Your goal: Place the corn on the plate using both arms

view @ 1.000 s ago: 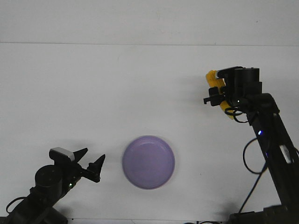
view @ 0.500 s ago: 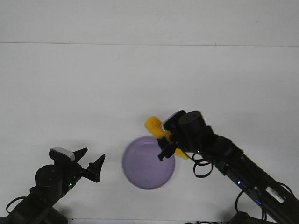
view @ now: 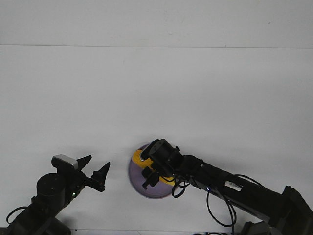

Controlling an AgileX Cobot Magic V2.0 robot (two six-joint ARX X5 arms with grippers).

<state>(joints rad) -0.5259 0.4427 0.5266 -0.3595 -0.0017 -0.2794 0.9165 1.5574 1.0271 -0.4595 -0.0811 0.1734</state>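
Spread wide and white, the surface (view: 156,98), bare across most of its width. Stretched low from the lower right corner toward the middle, the right arm (view: 230,188), long and black with looping cables, ending in the right hand (view: 149,177) directly over the plate (view: 134,183). Tucked at the lower left, the left arm (view: 49,193), with the left hand (view: 96,172) pointing toward the plate but well apart from it, fingers spread wide around nothing. Round and lavender, the plate, partly covered by the right wrist and hand, its left side and lower part showing. Clamped in the right hand, the corn (view: 139,157), yellow, peeking out beside the wrist over the far rim of the plate; touching the plate or not, impossible to tell.
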